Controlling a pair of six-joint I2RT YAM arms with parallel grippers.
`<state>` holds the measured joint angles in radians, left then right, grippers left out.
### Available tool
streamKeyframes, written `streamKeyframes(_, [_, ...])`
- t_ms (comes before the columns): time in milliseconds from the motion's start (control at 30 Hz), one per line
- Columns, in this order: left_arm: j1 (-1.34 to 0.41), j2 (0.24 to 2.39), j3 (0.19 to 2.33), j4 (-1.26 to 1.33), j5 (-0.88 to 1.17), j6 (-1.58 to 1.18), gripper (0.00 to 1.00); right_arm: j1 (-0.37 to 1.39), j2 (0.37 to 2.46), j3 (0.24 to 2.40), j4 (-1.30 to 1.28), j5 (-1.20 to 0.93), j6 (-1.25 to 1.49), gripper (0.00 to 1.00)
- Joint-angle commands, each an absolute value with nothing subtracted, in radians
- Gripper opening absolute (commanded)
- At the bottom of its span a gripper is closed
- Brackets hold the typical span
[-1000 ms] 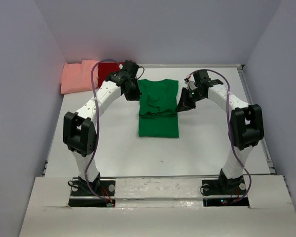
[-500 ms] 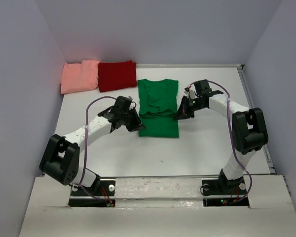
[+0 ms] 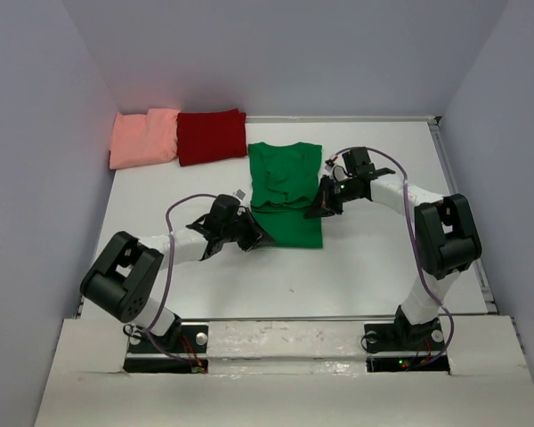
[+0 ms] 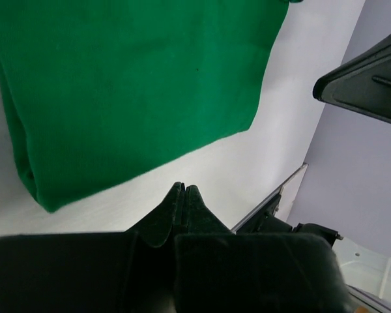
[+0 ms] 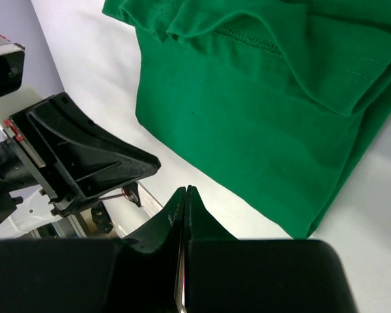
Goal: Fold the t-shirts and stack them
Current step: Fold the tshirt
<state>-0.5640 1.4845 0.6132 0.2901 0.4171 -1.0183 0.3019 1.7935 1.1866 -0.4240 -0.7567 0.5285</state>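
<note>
The bright green t-shirt [image 3: 286, 191] lies flat mid-table, sleeves folded in to a narrow strip; it also shows in the left wrist view [image 4: 130, 85] and the right wrist view [image 5: 260, 117]. The salmon-pink shirt [image 3: 144, 136] and the dark red shirt [image 3: 212, 135] lie folded side by side at the back left. My left gripper [image 3: 260, 240] is shut and empty, low at the green shirt's near left corner; its tips [image 4: 184, 190] are just off the hem. My right gripper [image 3: 315, 212] is shut and empty at the shirt's right edge, tips [image 5: 185, 192] above the cloth.
The white table [image 3: 374, 258] is bounded by grey walls on three sides, with a metal rim at the back and right [image 3: 445, 147]. Each arm shows in the other's wrist view: the right arm [image 4: 365, 78] and the left arm [image 5: 78, 156].
My left arm has swung from the back, near the dark red shirt, down to the green shirt's near left corner. My right gripper has edged in toward the shirt's right edge.
</note>
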Motion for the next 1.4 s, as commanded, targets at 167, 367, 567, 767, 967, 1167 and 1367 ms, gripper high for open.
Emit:
streamKeyframes(167, [-0.571,1.595,0.681,0.462,0.4,-0.969,0.0,0.345,1.839,1.25,-0.365,-0.756,0.545,0.0])
streamKeyframes(367, [-0.586,1.68,0.696,0.471,0.4,-0.979,0.0,0.402,1.891,1.264,-0.341,-0.733,0.554,0.0])
streamKeyframes(567, [-0.598,1.712,0.695,0.465,0.399,-0.985,0.0,0.431,1.95,1.295,-0.308,-0.73,0.575,0.0])
streamKeyframes(767, [-0.603,1.709,0.675,0.46,0.394,-0.989,0.0,0.466,1.98,1.318,-0.272,-0.7,0.589,0.0])
streamKeyframes(967, [-0.606,1.704,0.658,0.456,0.396,-0.991,0.0,0.529,1.994,1.312,-0.204,-0.606,0.526,0.0])
streamKeyframes(1167, [-0.604,1.71,0.65,0.451,0.399,-0.994,0.0,0.578,1.983,1.267,-0.141,-0.477,0.468,0.0])
streamKeyframes(1367, [-0.606,1.701,0.647,0.44,0.397,-0.994,0.0,0.588,1.986,1.255,-0.118,-0.4,0.463,0.0])
